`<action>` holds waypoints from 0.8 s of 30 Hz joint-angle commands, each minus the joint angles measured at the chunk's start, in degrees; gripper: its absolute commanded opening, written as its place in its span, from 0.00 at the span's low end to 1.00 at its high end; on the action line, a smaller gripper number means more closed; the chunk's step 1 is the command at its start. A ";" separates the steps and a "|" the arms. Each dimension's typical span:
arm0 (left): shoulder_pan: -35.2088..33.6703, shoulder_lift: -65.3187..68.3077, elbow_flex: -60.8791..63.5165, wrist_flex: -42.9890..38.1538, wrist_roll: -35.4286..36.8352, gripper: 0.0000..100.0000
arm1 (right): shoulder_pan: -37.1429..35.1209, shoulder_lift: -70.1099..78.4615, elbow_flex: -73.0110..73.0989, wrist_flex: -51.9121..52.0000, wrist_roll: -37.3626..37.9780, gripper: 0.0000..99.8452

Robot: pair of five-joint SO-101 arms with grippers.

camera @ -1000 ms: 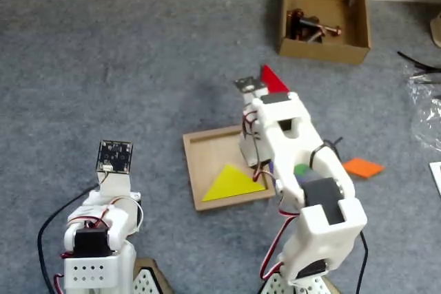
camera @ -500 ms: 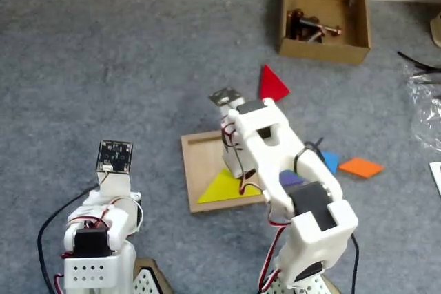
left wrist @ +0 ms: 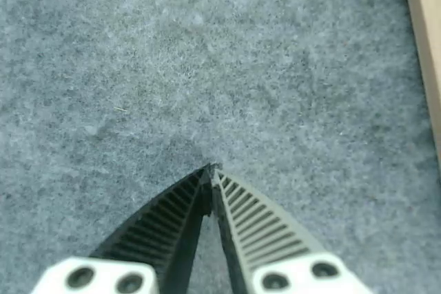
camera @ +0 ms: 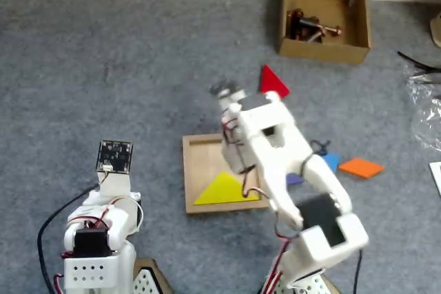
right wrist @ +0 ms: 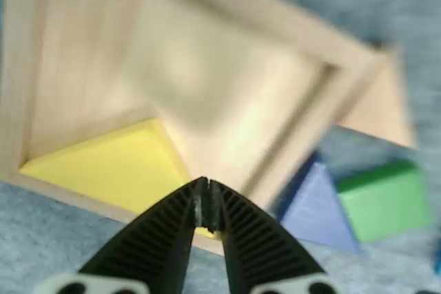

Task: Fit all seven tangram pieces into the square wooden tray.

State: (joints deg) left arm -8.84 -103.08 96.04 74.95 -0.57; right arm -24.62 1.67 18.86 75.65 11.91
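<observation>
The square wooden tray [camera: 194, 164] lies mid-table with a yellow triangle [camera: 222, 189] in its near part. My right arm [camera: 275, 146] hangs over the tray. In the right wrist view my right gripper [right wrist: 207, 187] is shut and empty, its tips above the yellow triangle [right wrist: 114, 166] near the tray's rim [right wrist: 289, 153]. Just outside that rim lie a purple triangle [right wrist: 313, 208], a green piece [right wrist: 382, 201] and a pale wooden triangle [right wrist: 382, 108]. A red triangle [camera: 273, 82], a blue piece [camera: 331, 162] and an orange piece [camera: 360, 167] lie on the carpet. My left gripper [left wrist: 210, 170] is shut over bare carpet.
A cardboard box [camera: 324, 12] with metal parts stands at the back right. Clear plastic and cables [camera: 424, 101] lie at the right edge. My left arm [camera: 103, 218] stands at the front left, with the tray's edge [left wrist: 424, 46] off to one side of its gripper.
My right arm has moved a little left over the tray. The tray has turned and shifted slightly with the yellow triangle in it. The left arm has not moved.
</observation>
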 commanded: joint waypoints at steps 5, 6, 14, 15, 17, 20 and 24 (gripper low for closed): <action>-0.57 0.13 1.19 0.26 0.26 0.01 | 10.68 -14.81 -3.82 0.40 -0.62 0.00; -0.57 0.13 1.19 0.26 0.26 0.01 | 12.09 -16.04 -3.82 0.40 -0.62 0.00; -0.57 0.13 1.19 0.26 0.26 0.01 | 21.85 -19.56 -3.91 -2.59 -0.62 0.01; -0.57 0.13 1.19 0.26 0.26 0.01 | 22.81 -19.56 -3.91 -3.47 -0.62 0.01; -0.57 0.13 1.19 0.26 0.26 0.01 | 24.04 -19.56 -3.82 -5.32 -1.05 0.01; -0.57 0.13 1.19 0.26 0.26 0.01 | 24.22 -19.47 -4.35 -6.55 -6.77 0.05; -0.57 0.13 1.19 0.26 0.26 0.01 | 23.34 -19.47 -8.66 -6.55 -12.66 0.22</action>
State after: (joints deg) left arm -8.84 -103.08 96.04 74.95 -0.57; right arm -1.41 -14.86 16.13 71.08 1.98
